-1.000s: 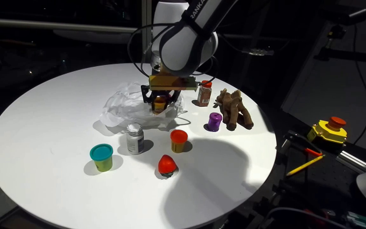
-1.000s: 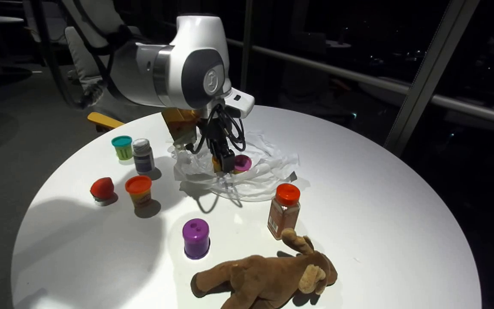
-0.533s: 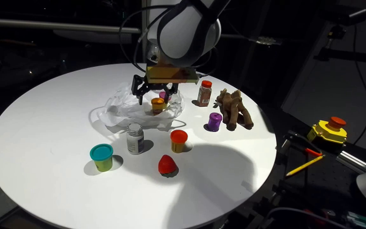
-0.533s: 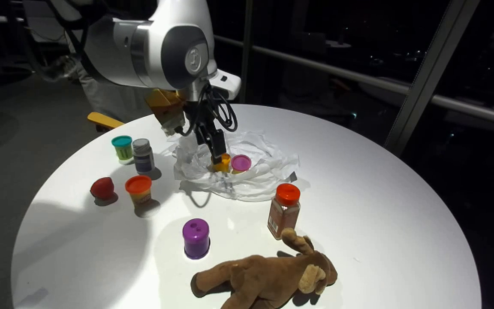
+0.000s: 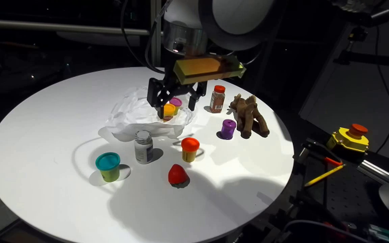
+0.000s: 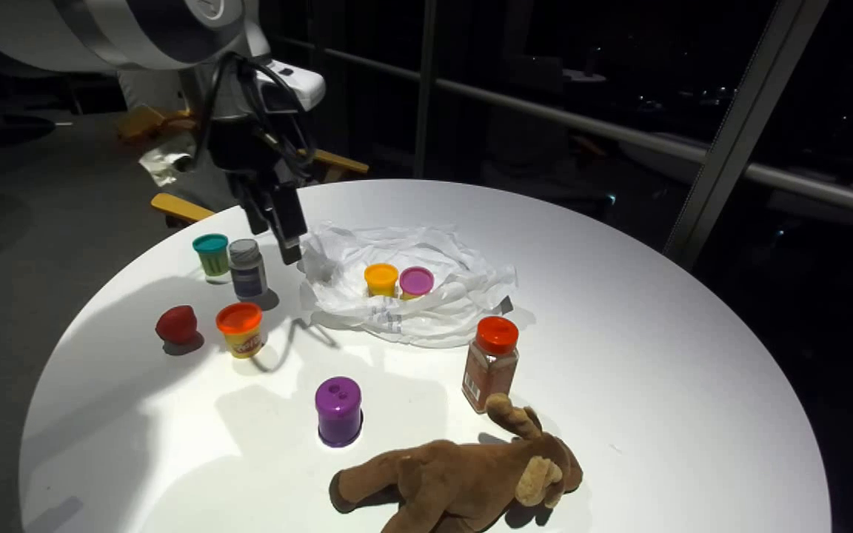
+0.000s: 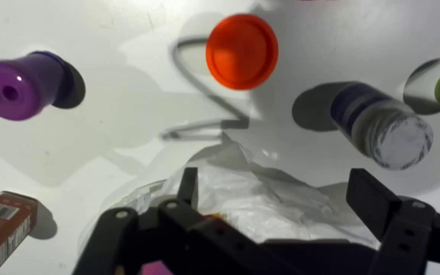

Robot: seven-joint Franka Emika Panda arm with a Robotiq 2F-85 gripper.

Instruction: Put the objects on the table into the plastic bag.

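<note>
The crumpled white plastic bag (image 6: 456, 311) lies on the table, with a yellow-lidded tub (image 6: 381, 278) and a pink-lidded tub (image 6: 417, 281) standing in it. My gripper (image 5: 176, 110) is open and empty above the table, beside the bag in an exterior view. Between its spread fingers (image 7: 372, 202) the wrist view shows only bag and table. Around the bag stand an orange-lidded tub (image 7: 242, 52), a white-capped bottle (image 5: 144, 148), a teal-lidded tub (image 5: 108, 165), a red strawberry (image 5: 177, 174), a purple container (image 6: 338, 411), a red-capped spice jar (image 6: 491, 366) and a brown plush animal (image 6: 463, 481).
The round white table (image 5: 56, 202) ends in a curved edge. Beyond it in an exterior view sit a yellow box with a red button (image 5: 349, 138) and a pencil (image 5: 324, 175) on a dark surface.
The fingers have spread and let go of the yellow-lidded tub, which stays in the bag. My gripper has risen and moved off the bag, toward the white-capped bottle and orange-lidded tub.
</note>
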